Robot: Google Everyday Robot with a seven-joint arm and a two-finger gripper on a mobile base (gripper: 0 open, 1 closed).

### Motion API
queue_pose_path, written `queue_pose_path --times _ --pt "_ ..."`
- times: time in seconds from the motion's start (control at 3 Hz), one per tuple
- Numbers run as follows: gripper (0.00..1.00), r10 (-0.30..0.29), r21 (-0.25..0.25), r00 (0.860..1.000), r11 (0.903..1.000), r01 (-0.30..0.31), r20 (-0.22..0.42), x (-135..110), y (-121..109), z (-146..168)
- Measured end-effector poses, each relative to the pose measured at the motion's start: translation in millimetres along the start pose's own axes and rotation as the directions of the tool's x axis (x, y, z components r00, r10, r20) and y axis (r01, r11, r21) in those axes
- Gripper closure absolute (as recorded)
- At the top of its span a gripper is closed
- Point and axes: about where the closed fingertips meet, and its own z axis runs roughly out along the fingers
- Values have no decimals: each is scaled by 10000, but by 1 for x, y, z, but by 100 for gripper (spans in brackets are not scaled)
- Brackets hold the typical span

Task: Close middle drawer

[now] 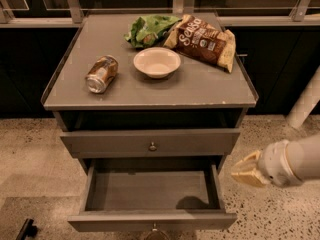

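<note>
The middle drawer [150, 189] is pulled far out of the grey cabinet and is empty inside. Its flat front [100, 220] faces me at the bottom of the view, with a small round knob [153, 229] at its centre. My gripper [247, 170], cream-tipped on a white arm, hovers to the right of the drawer, level with its right side wall and a short way off it, touching nothing.
A closed drawer [100, 143] sits above the open one. On the cabinet top [200, 86] are a tipped can [102, 74], a white bowl [157, 61], a green bag [149, 29] and a brown chip bag [202, 39]. The floor is speckled.
</note>
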Motion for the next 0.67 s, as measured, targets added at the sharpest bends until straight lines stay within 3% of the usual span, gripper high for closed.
queue_pose_path --times 0.33,0.67 --pt "99 1368 133 9891 9904 -1377 541 52 -4 44" --pt "100 2377 -215 9681 9713 -2367 794 92 -7 85"
